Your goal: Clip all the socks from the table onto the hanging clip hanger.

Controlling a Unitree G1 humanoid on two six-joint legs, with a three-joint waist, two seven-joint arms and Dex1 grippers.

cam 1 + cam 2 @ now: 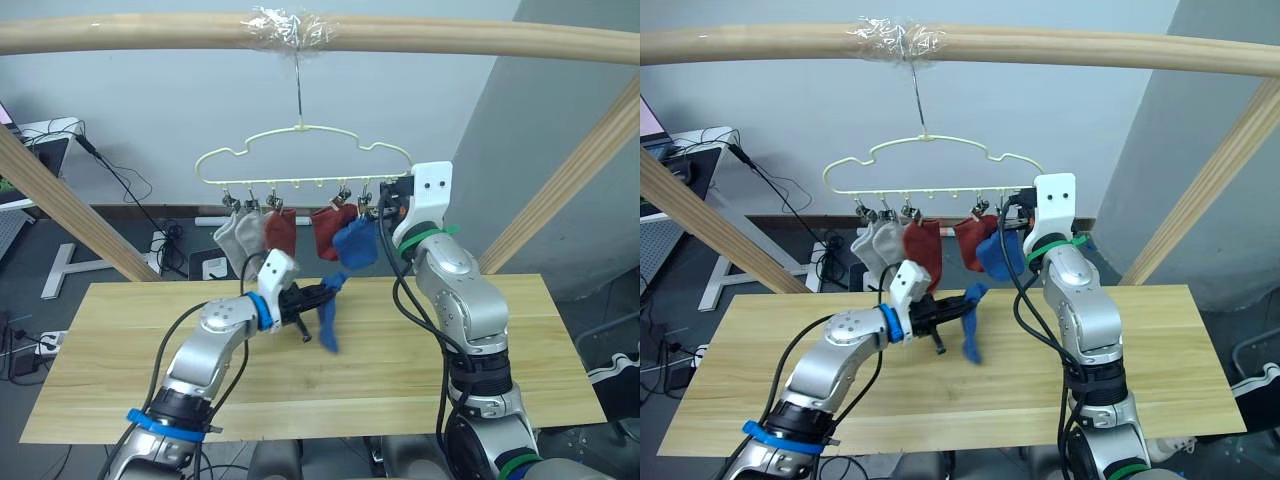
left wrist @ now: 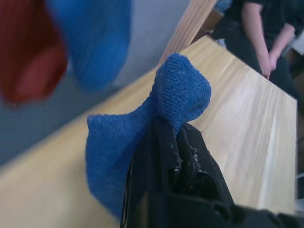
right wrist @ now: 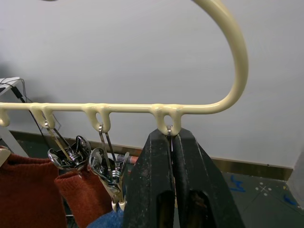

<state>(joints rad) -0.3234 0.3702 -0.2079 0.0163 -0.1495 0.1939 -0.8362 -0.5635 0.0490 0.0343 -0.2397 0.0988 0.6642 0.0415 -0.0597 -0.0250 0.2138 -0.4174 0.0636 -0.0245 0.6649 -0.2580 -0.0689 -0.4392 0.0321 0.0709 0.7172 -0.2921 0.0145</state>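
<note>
I'm holding the last blue sock (image 1: 328, 318) pinched in the left hand (image 1: 322, 293), hanging limp below it, above the surface (image 1: 120, 340). Right hand (image 3: 171, 142) is closed on the end clip of the hanger (image 1: 300, 155), up and beyond. Sock's soft and floppy; best feeding its cuff edge.

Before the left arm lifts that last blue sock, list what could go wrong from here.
1. The left gripper pinches the blue sock by one bunched end, so it may slip out on the way up.
2. The right gripper is shut at the end clip of the clip hanger; a jolt could swing the hanger on its hook.
3. The hung blue sock crowds that clip and could get knocked.
</note>
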